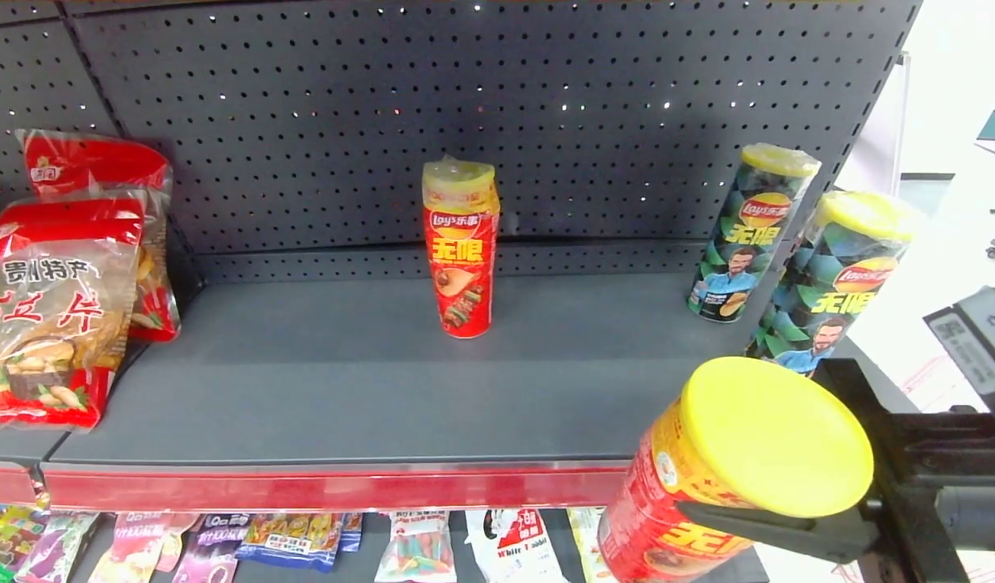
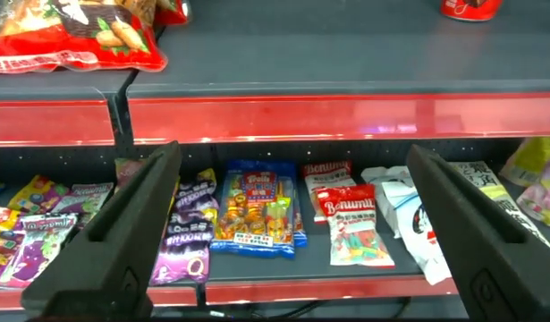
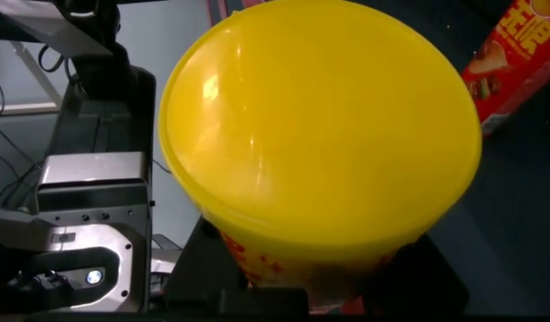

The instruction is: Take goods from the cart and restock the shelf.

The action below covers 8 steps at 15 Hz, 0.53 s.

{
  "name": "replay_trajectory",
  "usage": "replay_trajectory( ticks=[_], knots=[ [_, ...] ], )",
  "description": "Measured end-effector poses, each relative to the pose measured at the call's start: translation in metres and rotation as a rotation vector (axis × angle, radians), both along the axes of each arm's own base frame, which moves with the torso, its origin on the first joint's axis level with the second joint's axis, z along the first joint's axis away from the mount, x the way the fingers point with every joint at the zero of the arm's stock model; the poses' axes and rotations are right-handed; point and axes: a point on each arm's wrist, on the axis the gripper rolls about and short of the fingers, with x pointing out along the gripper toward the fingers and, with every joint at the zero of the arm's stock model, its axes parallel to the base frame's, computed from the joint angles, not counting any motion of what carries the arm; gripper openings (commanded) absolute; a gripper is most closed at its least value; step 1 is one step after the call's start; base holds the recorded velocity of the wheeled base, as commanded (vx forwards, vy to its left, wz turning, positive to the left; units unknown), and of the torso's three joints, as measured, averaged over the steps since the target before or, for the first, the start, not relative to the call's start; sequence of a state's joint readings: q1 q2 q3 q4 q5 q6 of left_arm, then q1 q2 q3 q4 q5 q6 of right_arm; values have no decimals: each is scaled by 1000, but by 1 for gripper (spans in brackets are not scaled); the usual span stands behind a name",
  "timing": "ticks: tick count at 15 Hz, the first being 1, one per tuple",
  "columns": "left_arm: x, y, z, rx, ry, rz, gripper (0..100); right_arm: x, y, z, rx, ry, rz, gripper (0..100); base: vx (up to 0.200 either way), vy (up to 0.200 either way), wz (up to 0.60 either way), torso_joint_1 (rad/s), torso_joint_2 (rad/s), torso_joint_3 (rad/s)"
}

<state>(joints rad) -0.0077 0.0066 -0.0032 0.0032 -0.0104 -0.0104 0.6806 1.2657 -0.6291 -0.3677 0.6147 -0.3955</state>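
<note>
Your right gripper is pinching a red chip can, with one dark finger pressed across its side just under the lid. The can is a tall tube with a red and yellow printed wrap and a plain, bright yellow plastic lid. It is tilted so the lid faces up toward the head camera. In the right wrist view that lid is smooth and glossy, with the red wrap showing below it. The can is off the shelf, held in the air in front of the right end of the red front rail.

On the shelf board a matching red can stands upright near the middle, close to the pegboard back. Two green-and-blue cans with yellow lids stand at the right end, and red snack bags sit at the left.

Your left gripper has its fingers spread wide with nothing between them. It faces the lower shelf's candy packets.
</note>
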Motion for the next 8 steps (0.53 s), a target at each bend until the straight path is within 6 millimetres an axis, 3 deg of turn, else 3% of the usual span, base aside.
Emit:
replay_trajectory(
  ticks=[7,8],
  knots=[
    [0,0,0,-6,0,0,100,-1,0,5,13,-18,2,0,0,0,0,0,0,0],
    [0,0,0,-8,0,0,100,-1,0,5,12,-18,2,0,200,0,0,-2,12,2]
  ],
)
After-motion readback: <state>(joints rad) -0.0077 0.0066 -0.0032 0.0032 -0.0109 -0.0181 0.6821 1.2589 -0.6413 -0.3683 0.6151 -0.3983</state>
